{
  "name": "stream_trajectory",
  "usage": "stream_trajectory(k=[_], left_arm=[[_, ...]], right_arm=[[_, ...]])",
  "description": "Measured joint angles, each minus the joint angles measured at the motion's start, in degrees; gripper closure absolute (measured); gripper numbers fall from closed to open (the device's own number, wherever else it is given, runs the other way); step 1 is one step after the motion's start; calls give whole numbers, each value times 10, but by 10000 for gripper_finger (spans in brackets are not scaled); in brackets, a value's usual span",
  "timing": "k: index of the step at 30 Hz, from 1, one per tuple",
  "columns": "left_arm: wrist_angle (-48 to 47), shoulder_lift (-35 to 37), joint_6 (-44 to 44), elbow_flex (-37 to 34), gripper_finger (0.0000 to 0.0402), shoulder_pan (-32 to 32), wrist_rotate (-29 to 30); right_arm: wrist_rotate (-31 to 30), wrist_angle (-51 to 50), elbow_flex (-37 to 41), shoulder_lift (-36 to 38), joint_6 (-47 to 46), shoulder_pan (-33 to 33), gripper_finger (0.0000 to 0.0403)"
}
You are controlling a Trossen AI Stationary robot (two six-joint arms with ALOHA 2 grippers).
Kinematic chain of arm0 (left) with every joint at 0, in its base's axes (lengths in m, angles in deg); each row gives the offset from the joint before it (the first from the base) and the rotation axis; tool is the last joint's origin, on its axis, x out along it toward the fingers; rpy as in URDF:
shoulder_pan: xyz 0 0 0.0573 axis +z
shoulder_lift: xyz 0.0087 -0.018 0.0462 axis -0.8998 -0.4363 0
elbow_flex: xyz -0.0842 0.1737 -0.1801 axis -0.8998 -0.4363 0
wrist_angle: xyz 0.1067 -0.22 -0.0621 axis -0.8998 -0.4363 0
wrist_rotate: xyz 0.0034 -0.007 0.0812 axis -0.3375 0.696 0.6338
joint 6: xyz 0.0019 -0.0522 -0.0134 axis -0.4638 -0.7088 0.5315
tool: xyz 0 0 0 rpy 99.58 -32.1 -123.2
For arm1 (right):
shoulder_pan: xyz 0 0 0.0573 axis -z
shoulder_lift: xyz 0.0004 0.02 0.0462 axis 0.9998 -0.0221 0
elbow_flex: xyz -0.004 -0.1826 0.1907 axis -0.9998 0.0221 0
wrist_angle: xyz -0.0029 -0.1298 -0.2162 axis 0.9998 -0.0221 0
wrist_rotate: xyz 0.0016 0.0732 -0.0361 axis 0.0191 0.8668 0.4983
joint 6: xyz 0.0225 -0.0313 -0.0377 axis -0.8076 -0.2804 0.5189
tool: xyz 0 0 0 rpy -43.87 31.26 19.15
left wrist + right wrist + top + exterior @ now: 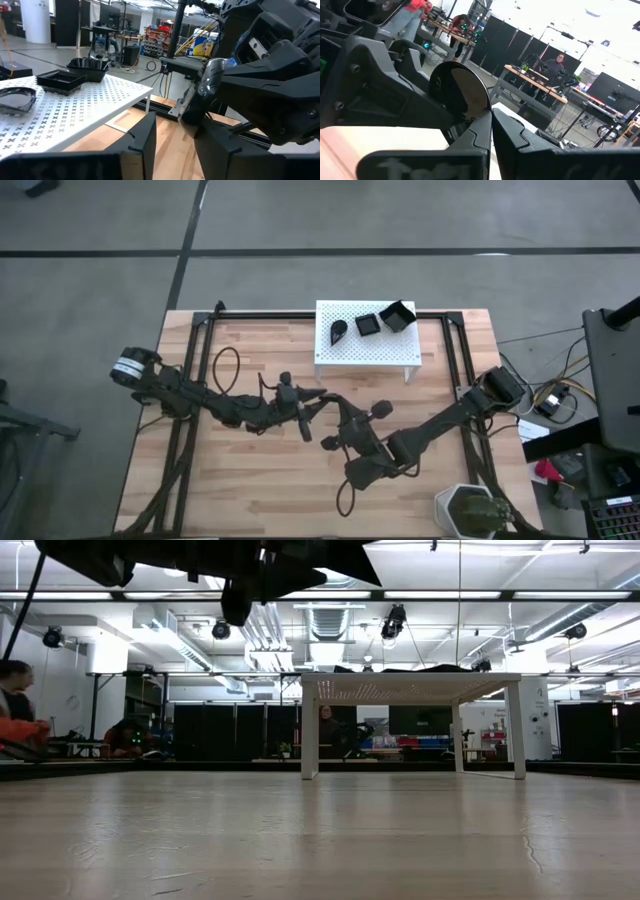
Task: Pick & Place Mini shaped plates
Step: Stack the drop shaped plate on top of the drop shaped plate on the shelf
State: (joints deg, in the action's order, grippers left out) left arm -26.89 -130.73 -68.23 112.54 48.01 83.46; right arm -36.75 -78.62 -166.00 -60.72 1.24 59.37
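Three mini shaped plates lie on the white perforated stand (366, 345) at the table's far side: a teardrop one (339, 330), a square one (367, 324) and a tilted square one (397, 315). Above mid-table my two grippers meet, both pointing level. My right gripper (491, 125) is shut on another black plate (459, 95). My left gripper (175, 145) is open, its fingers standing on either side of that plate's lower part (195, 112). Whether they touch it I cannot tell. My right gripper pinches the black plate's lower rim (470, 120) between its two fingers. The fingers lie level, high above the table. The plate stands upright above them, lifted clear, its glossy face toward the wrist camera.
A white pot with a green plant (468, 510) stands at the table's near right corner. Black frame rails (190, 420) run along both sides of the table. In the low view the stand (410, 690) rises at the far side. People sit in the room beyond.
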Motion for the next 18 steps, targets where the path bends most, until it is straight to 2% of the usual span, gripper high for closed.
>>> stream_trajectory(k=[4, 10, 14, 18], left_arm=[[-1, 0, 15, 3, 314, 0, -17], [0, 1, 29, 2, 389, 0, -13], [-2, 4, 31, 2, 392, 3, -6], [-29, 19, 28, 2, 397, 12, -15]], right_arm=[[0, 1, 0, 0, 2, 0, 394], [1, 0, 0, 0, 5, 4, 394], [27, 0, 0, 1, 23, 6, 383], [52, 0, 0, 4, 33, 6, 343]])
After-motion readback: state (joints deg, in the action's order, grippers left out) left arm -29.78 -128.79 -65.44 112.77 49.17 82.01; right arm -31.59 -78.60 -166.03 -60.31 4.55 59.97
